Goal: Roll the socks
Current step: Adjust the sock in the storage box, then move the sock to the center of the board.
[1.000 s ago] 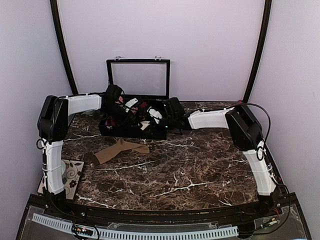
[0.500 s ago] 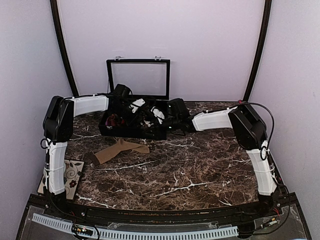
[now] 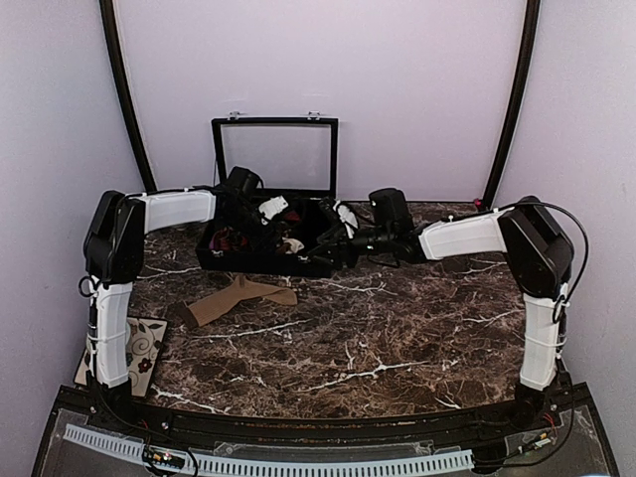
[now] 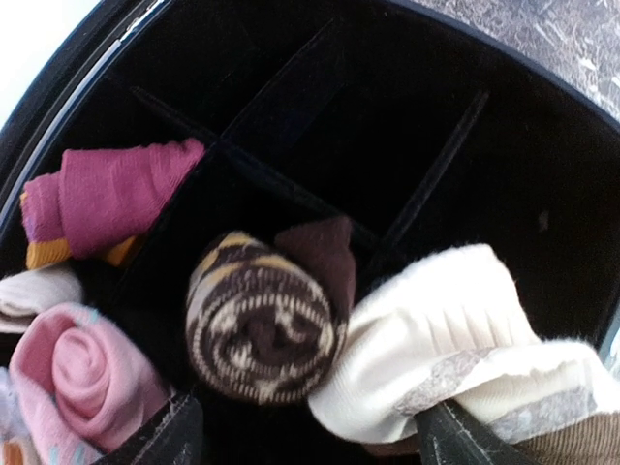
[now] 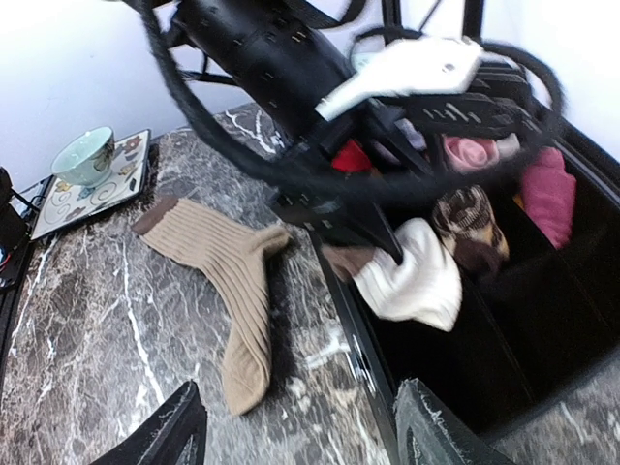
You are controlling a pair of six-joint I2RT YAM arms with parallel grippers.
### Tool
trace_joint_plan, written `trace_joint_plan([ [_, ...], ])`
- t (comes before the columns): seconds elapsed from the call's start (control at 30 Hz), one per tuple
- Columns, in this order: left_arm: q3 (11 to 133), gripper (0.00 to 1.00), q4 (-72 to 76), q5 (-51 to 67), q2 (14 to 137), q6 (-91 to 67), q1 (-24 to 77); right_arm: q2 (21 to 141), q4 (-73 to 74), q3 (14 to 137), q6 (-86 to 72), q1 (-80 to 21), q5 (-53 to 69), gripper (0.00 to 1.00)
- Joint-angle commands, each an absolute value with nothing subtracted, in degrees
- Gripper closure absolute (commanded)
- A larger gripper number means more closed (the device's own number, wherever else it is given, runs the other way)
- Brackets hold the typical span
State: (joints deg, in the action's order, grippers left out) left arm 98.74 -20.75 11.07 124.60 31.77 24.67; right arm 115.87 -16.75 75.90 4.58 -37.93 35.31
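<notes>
A flat tan-brown sock [image 3: 238, 296] lies on the marble in front of the black divided box [image 3: 214, 260]; it also shows in the right wrist view [image 5: 228, 262]. A rolled cream sock bundle [image 4: 455, 339] with a brown patch sits in a front compartment, also seen from the right wrist [image 5: 412, 276]. My left gripper [image 3: 273, 231] hangs open inside the box [image 4: 305, 441], its right finger [image 4: 455, 441] against the cream bundle. My right gripper [image 3: 333, 238] is open and empty [image 5: 305, 436], hovering over the box's front wall [image 5: 349, 320].
The box holds a pink roll [image 4: 77, 378], a magenta roll [image 4: 116, 189] and a brown patterned roll [image 4: 262, 329]. Its lid [image 3: 275, 154] stands upright behind. A patterned tray [image 3: 144, 343] lies front left, with a teal cup [image 5: 85, 155].
My right arm has pulled back to the right, out of the box. My left gripper has shifted slightly inside the box and stays there.
</notes>
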Motion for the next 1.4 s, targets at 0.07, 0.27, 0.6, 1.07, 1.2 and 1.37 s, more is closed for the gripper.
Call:
trace_joint_plan([
  [0.07,93.8,0.19,-27.6,7.0,120.5,37.2,24.0,112.0,-17.1,72.5,3.6,-36.5,34.3,0.33],
  [0.27,97.0,0.05,-35.0,19.8,116.2,35.3,24.0,110.2,-15.1,71.4,2.8,-36.5,32.3,0.27],
  [0.6,99.9,0.01,-39.6,33.0,108.0,29.8,23.8,104.0,-14.9,64.3,-2.2,-37.8,20.4,0.0],
  [1.07,71.4,0.01,-35.4,28.0,82.9,34.0,4.0,108.8,-69.7,52.9,-62.9,-32.8,50.9,0.0],
  [1.2,65.9,0.01,-30.7,24.2,78.9,33.6,-0.4,113.0,-95.9,50.9,-80.2,-34.1,55.5,0.0],
  [1.37,62.2,0.13,-32.7,27.5,79.5,40.4,-3.1,109.9,-92.2,47.2,-76.7,-36.1,58.1,0.0],
])
